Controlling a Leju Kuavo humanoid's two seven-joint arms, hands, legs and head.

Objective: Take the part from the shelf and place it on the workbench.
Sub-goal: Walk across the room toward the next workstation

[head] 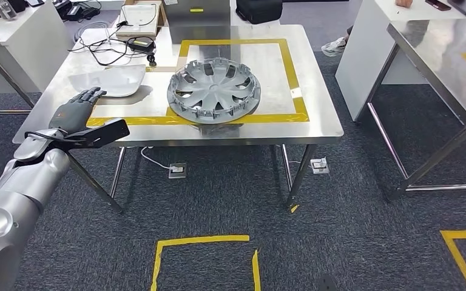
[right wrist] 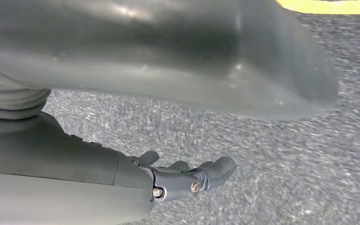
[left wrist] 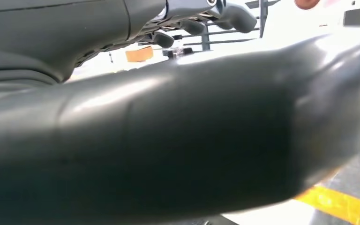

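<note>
Lying flat on the steel workbench [head: 315, 115], the part [head: 214, 91], a grey wheel cover with its spokes and rim clips facing up, sits mostly inside the yellow tape outline [head: 288, 57], its near edge overlapping the front strip of tape. That outline seems to be the marked drop zone, so I judge the placing step done or all but done: the part rests on its own, nothing touching it. The left hand [head: 76, 111] hovers over the near left corner of the bench, well apart from the part, fingers stretched out and spread with nothing in them, which reads as a hand that has let go and is clear of the rim. In the left wrist view the thumb [left wrist: 178, 140] looms large across the frame and the darker fingers [left wrist: 234, 14] reach out straight beyond it. The right hand [right wrist: 187, 176] hangs low over the grey carpet [right wrist: 272, 154], fingers loosely extended and holding nothing, likely parked out of the way because it is not needed. Beside the part lies a white moulded piece [head: 112, 80], and a tangle of cables [head: 106, 51] and a power brick sit toward the far left of the bench, outside the tape, so they do not crowd the marked area
</note>
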